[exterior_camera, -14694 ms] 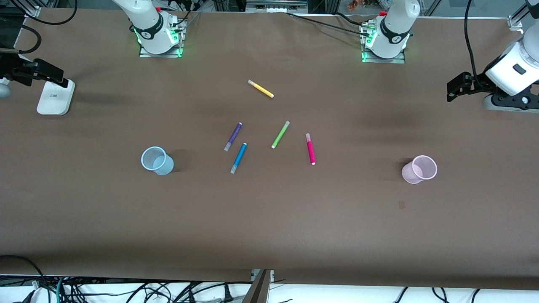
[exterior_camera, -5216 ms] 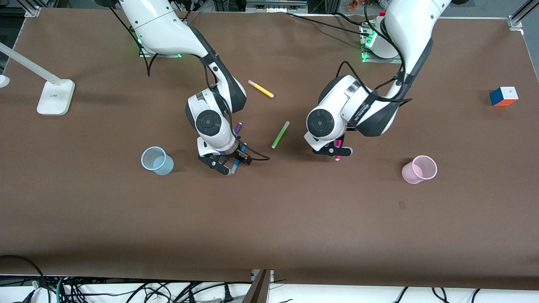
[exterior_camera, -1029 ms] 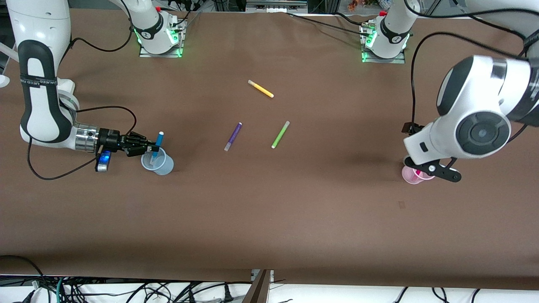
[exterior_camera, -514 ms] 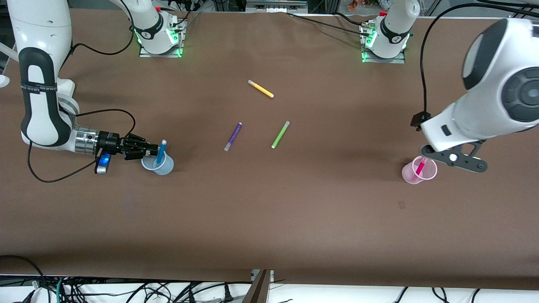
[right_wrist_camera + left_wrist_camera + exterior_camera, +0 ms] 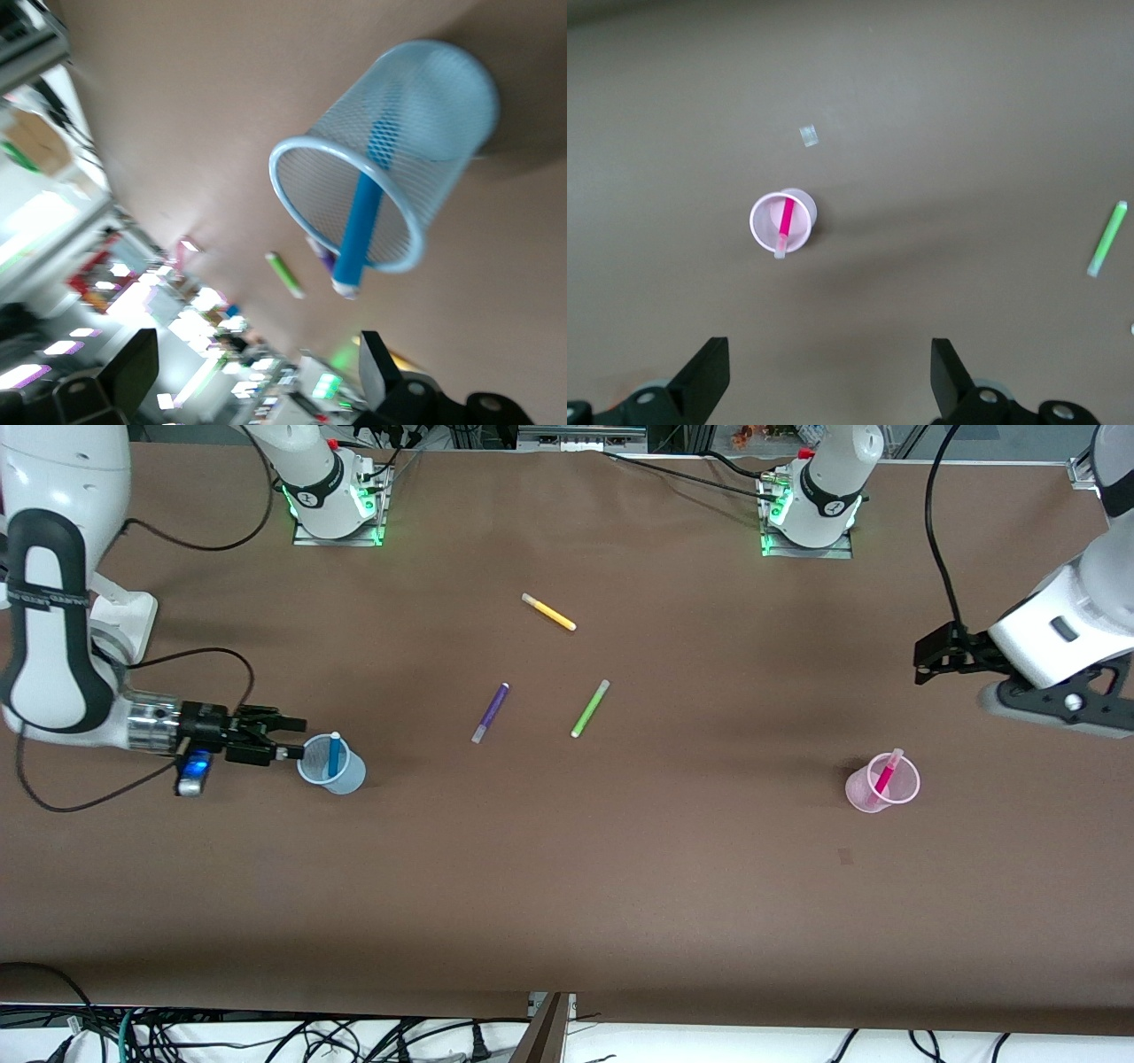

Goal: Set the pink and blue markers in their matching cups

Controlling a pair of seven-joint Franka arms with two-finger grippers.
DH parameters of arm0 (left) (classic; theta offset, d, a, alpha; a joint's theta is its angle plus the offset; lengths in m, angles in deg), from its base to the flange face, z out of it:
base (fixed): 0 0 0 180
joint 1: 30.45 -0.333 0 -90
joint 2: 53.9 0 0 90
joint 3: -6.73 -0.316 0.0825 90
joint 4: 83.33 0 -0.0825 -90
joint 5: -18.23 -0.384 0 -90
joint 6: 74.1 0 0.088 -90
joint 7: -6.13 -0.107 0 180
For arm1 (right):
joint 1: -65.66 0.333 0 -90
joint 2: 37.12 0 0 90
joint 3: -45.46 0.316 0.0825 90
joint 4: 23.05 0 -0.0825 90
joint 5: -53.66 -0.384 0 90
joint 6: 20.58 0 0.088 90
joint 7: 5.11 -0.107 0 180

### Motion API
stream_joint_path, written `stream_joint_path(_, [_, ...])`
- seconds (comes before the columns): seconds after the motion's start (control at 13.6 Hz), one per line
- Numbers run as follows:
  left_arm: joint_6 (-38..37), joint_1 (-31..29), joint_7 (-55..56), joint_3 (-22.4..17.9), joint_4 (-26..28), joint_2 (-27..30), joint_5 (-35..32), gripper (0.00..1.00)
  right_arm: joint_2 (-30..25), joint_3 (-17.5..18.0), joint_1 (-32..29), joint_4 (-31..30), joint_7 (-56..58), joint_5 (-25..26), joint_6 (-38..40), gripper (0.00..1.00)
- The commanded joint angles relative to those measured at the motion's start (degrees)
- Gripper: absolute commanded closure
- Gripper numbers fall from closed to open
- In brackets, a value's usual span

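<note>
the right gripper (image 5: 288, 737) sits spread wide and empty just beside the blue cup (image 5: 331, 763), toward the right arm's end. the left gripper (image 5: 828, 376), parted, hangs over bare table near the pink cup (image 5: 881, 781) — well apart from the blue cup. blue marker (image 5: 334, 754) stands in the blue cup, pink marker (image 5: 885, 776) in the pink.

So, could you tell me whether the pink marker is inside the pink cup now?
Yes, it is in. The pink marker stands tilted inside the pink cup, its pale cap over the rim; the left gripper is open and clear of it.
</note>
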Motion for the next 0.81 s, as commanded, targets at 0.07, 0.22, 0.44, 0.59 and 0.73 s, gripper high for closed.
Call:
stream_joint_path(0.07, [9.10, 0.92, 1.71, -1.82, 19.12, 12.53, 1.11, 0.00, -7.31, 0.00, 0.22, 6.45, -1.69, 21.07, 0.77, 0.00])
stream_joint_path(0.22, [9.19, 0.83, 1.71, -2.51, 21.86, 13.95, 1.37, 0.00, -10.56, 0.27, 1.53, 10.41, -1.69, 32.95, 1.91, 0.00])
stream_joint_path(0.44, [9.28, 0.39, 1.70, -2.34, 20.99, 12.99, 1.64, 0.00, -15.66, 0.53, 5.74, 13.76, -0.99, 49.20, 2.79, 0.00])
stream_joint_path(0.59, [9.19, 0.39, 1.71, -2.17, 20.98, 12.90, 1.64, 0.00, -18.83, 0.53, 10.65, 16.57, -1.07, 59.15, 4.28, 0.00])
stream_joint_path(0.73, [8.57, 0.30, 1.62, -2.08, 20.98, 12.98, 1.55, 0.00, -21.12, 0.53, 11.47, 18.94, -1.43, 60.42, 8.40, 0.01])
